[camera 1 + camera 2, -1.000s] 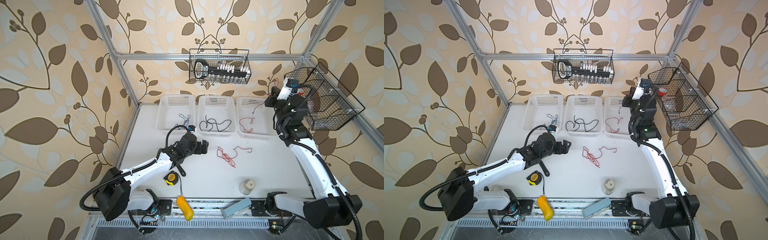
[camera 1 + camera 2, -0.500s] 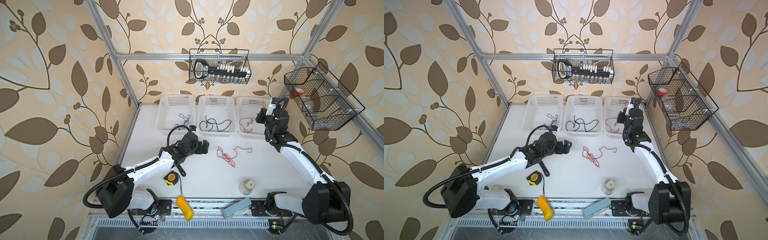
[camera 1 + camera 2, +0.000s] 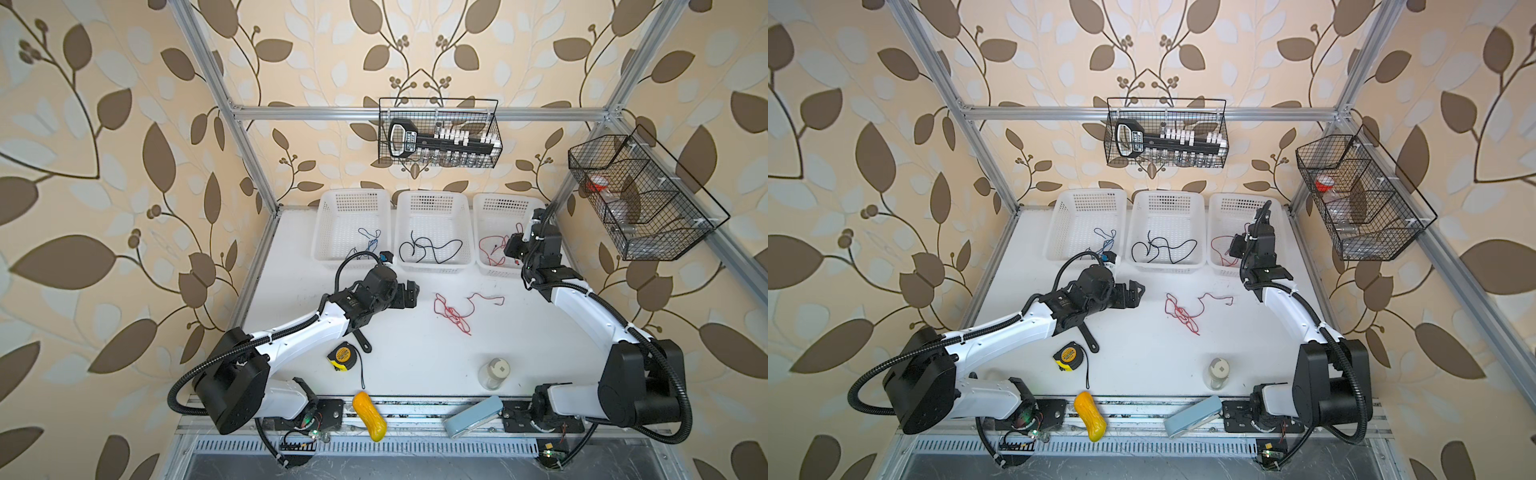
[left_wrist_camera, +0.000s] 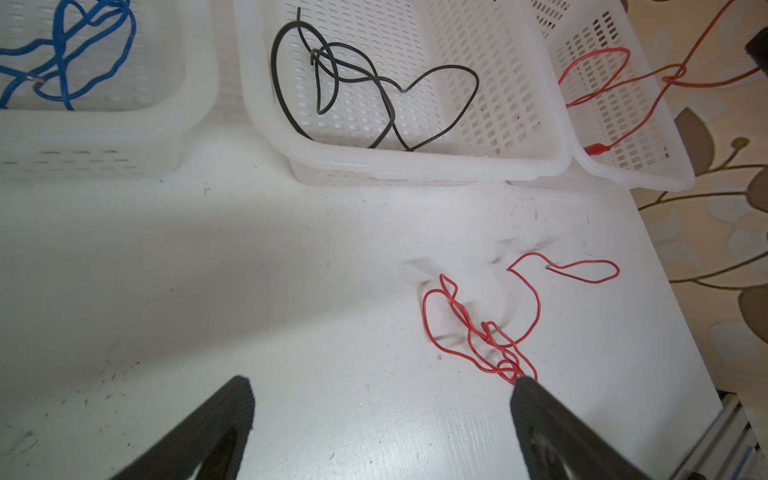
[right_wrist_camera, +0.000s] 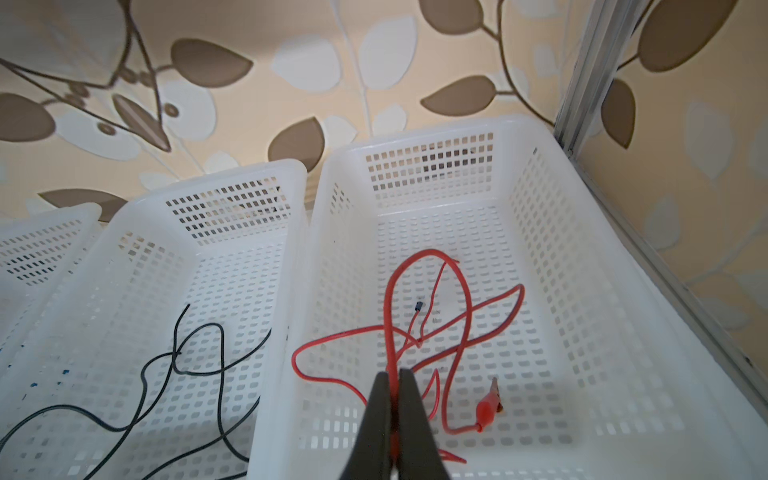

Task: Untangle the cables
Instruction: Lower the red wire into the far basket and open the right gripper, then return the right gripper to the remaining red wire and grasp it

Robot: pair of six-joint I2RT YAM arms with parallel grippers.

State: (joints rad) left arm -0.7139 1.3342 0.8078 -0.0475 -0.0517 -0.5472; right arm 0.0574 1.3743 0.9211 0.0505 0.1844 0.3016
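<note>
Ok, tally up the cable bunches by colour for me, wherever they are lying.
Blue bunch: 1, in the left basket
Black bunch: 1, in the middle basket
Red bunches: 2, the binned red bunch in the right basket and the loose red bunch on the table
Total: 4

Three white perforated baskets (image 3: 434, 196) stand in a row on the white counter (image 3: 415, 365). The right gripper (image 3: 509, 250) is over the rightmost one, and the left gripper (image 3: 411, 295) is just short of the middle one. A yellow tape measure (image 3: 343, 356) lies on the near side of the left gripper. A clear jar (image 3: 494, 372), a yellow oblong thing (image 3: 369, 416) and a pale blue case (image 3: 473, 415) sit well apart from both grippers. Two black wire racks (image 3: 440, 133) hang on the walls beyond them.
</note>
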